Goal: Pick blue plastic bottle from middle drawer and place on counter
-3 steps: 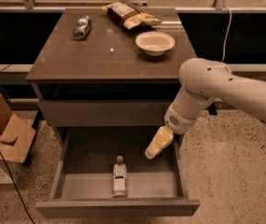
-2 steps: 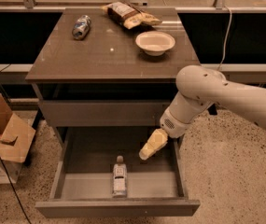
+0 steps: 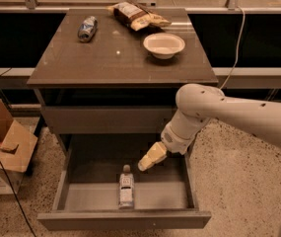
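Observation:
The blue plastic bottle point(image 3: 126, 187) lies on the floor of the open middle drawer point(image 3: 125, 216), near its front, cap pointing to the back. It is slim and clear with a white cap and a pale label. My gripper point(image 3: 150, 159) hangs above the drawer's inside, just up and to the right of the bottle's cap and apart from it. The white arm comes in from the right. The counter point(image 3: 115, 58) is the glossy dark tabletop above.
On the counter lie a silver and blue drink can, a snack bag point(image 3: 137, 15) and a white bowl point(image 3: 163, 44). A cardboard box point(image 3: 4, 152) stands on the floor at the left. A cable point(image 3: 236, 48) hangs at the right.
My gripper has moved left and a little down over the open drawer, closer to the bottle. The bottle has not moved.

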`<state>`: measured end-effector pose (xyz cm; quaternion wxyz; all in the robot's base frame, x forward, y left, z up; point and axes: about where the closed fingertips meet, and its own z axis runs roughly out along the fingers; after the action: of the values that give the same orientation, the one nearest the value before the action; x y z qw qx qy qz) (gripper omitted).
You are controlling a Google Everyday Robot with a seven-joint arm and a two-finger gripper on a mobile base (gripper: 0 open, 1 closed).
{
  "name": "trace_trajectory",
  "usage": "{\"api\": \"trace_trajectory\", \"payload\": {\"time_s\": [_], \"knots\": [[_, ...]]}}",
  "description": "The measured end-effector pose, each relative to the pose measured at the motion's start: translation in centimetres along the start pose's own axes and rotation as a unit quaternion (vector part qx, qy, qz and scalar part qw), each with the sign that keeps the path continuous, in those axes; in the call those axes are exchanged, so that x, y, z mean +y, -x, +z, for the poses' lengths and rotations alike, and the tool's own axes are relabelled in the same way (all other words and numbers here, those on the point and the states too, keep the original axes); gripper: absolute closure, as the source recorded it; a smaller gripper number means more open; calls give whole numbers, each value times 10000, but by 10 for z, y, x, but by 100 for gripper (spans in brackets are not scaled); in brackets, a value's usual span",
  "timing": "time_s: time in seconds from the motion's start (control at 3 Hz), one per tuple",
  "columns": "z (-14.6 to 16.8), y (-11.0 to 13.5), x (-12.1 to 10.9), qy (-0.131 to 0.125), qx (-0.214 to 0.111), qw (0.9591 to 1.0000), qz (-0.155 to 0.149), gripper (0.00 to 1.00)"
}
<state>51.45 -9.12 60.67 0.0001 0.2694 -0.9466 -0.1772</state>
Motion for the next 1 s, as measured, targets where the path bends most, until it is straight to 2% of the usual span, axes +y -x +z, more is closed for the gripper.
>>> {"api": "trace_trajectory", "payload": {"time_s": [0.33,0.67,1.0], "knots": [[30,7,-1,-63,56,9982,588,0],[63,16,0,-58,120,9926,1205,0],[95,26,1,-17,235,9862,1637,0]]}}
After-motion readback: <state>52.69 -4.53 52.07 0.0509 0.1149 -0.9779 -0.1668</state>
